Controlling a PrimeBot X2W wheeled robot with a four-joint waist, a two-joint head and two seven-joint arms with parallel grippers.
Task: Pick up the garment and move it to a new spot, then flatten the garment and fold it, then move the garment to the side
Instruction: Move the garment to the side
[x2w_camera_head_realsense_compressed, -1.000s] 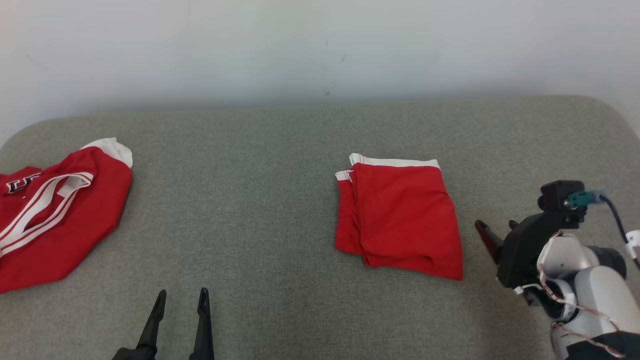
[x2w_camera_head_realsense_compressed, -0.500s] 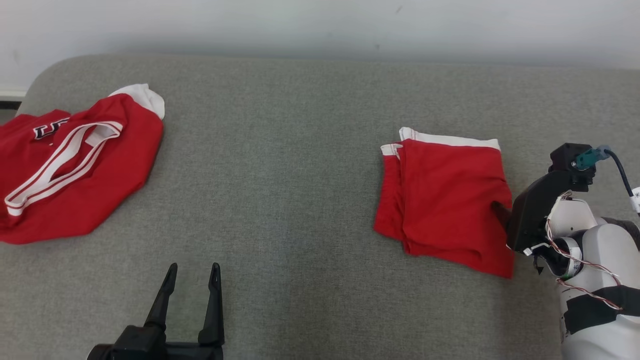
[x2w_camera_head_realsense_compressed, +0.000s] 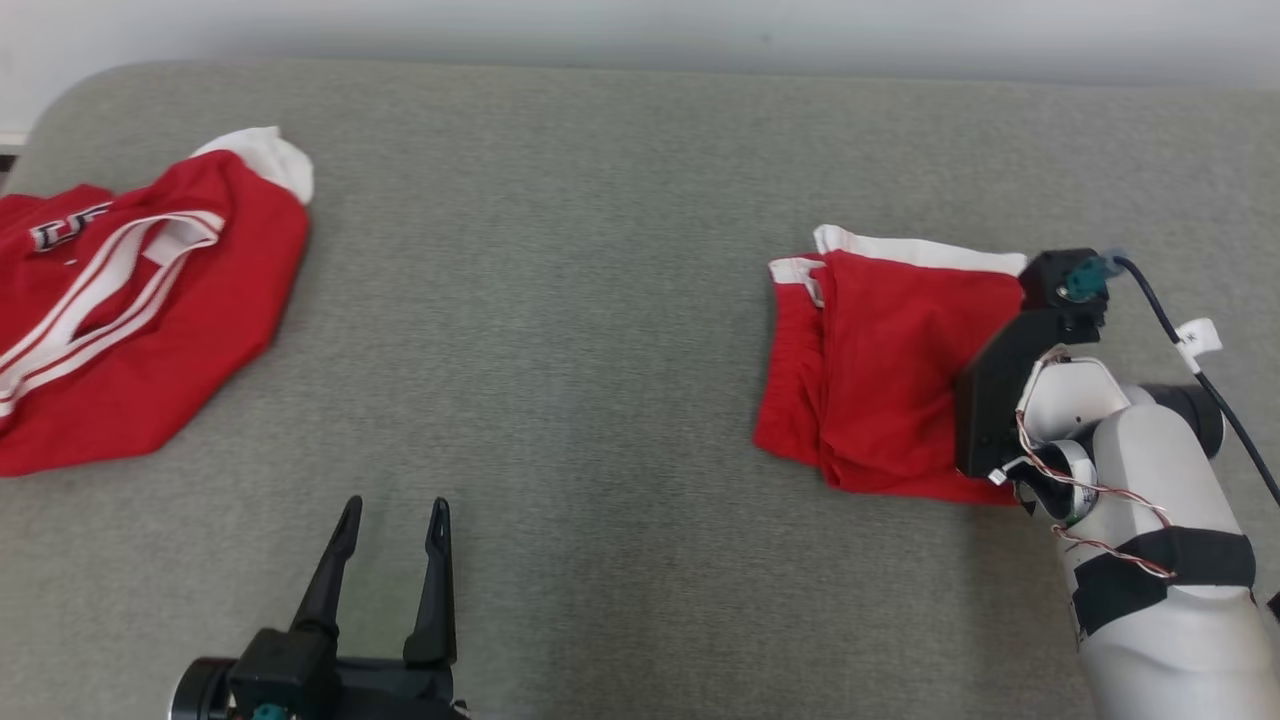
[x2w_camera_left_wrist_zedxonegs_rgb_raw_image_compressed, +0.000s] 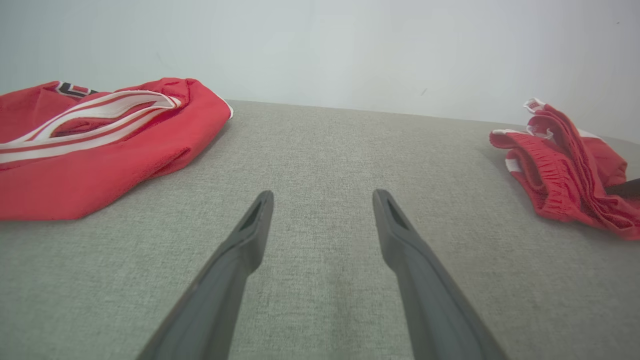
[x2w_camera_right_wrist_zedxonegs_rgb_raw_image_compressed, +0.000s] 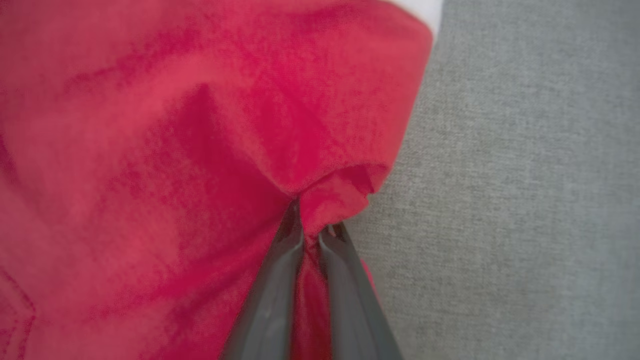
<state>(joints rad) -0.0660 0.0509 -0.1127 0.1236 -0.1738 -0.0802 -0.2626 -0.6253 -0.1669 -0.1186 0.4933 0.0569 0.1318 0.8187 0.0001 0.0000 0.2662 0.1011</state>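
Pinching a fold of the red shorts between its two dark fingers, the right gripper is clenched on the cloth at the garment's right-hand edge. The right wrist view shows the fabric puckered into a small peak just above the fingertips.

From the head view, the folded shorts lie at about 3 o'clock on the grey fabric-covered worktop, with their white waistband toward 12 o'clock. The pale right forearm reaches in from 4 o'clock, and its black wrist housing covers the garment's right side. From the left wrist view, the shorts look bunched and raised off the surface at 3 o'clock, with a dark finger showing at their far-right edge.

The left gripper hovers at 7 o'clock, released, fingers spread apart and pointing toward 12 o'clock with bare worktop between them. It is well apart from both garments; its own camera shows the gap between its fingers holding nothing.

A second garment, a red jersey with white striped trim and dark lettering, lies loosely spread at 9 o'clock, partly cut off by the picture's edge. A pale wall runs along the far side at 12 o'clock.
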